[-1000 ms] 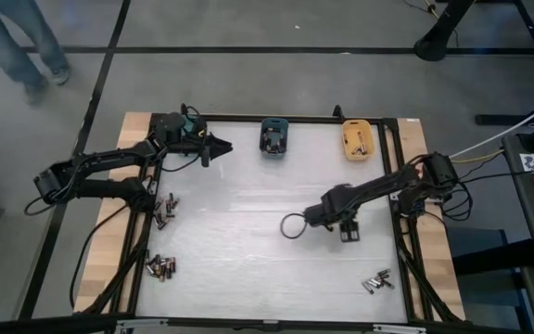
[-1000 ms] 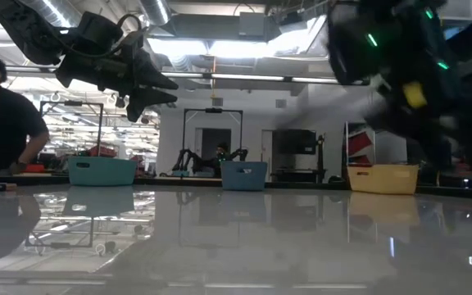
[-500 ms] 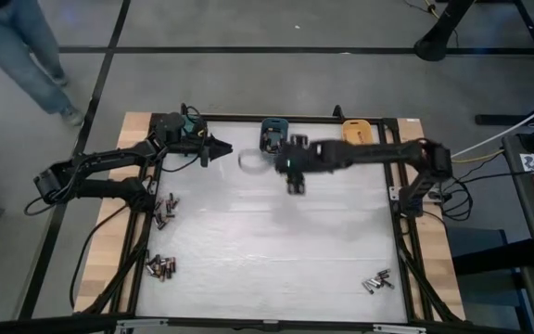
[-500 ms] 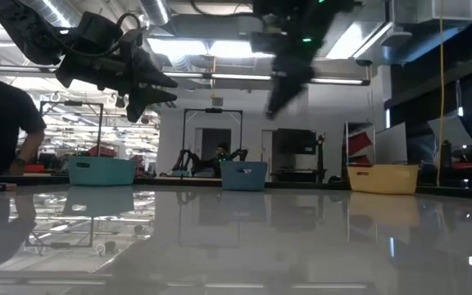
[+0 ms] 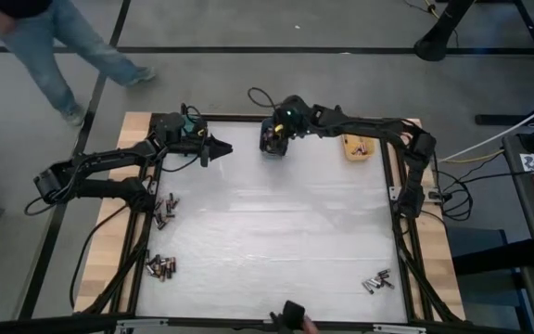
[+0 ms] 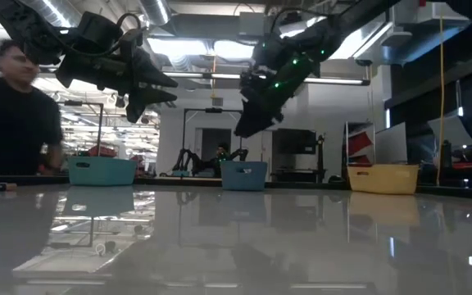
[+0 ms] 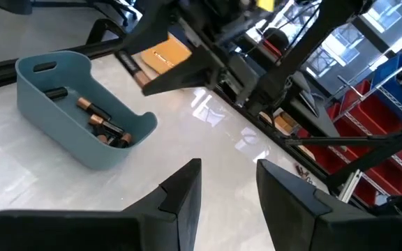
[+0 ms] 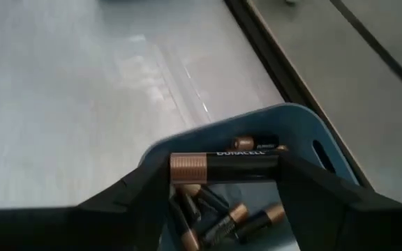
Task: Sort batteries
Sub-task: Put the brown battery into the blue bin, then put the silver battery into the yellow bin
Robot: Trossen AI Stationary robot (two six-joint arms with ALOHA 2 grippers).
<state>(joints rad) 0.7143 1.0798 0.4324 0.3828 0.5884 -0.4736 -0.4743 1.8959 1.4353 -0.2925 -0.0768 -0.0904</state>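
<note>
Inspection of the table [image 5: 267,241] from above, taking its far edge as twelve o'clock. The right pincer [image 5: 273,139] hangs over the blue bin [image 5: 269,148] at twelve o'clock; the right wrist view shows a battery [image 8: 223,165] spanning the gap between its fingers [image 8: 135,192], lengthwise, directly above the blue bin [image 8: 306,136], which already contains several cells. The battery is pinched by its two ends; whether the hold is loosening cannot be determined. The left pincer [image 5: 213,147] waits near eleven o'clock, just beside the teal bin [image 5: 189,125], its fingers [image 7: 180,195] standing partly apart with nothing between them. An orange bin [image 5: 356,141] with a few cells sits at one o'clock. Unsorted batteries lie in three clusters: one at nine o'clock [image 5: 164,210], one at eight o'clock [image 5: 160,268], one at four o'clock [image 5: 376,281]. A person [image 5: 58,42] walks past beyond the far left corner. Assessment of handling: each cell is judged rigid, dense for its size, smooth-jacketed and prone to roll or slip. An end-to-end hold, as here, leaves little margin; gripping across the middle of the barrel would likely be steadier. Clustered cells touch one another, so picking one may disturb its neighbours.
</note>
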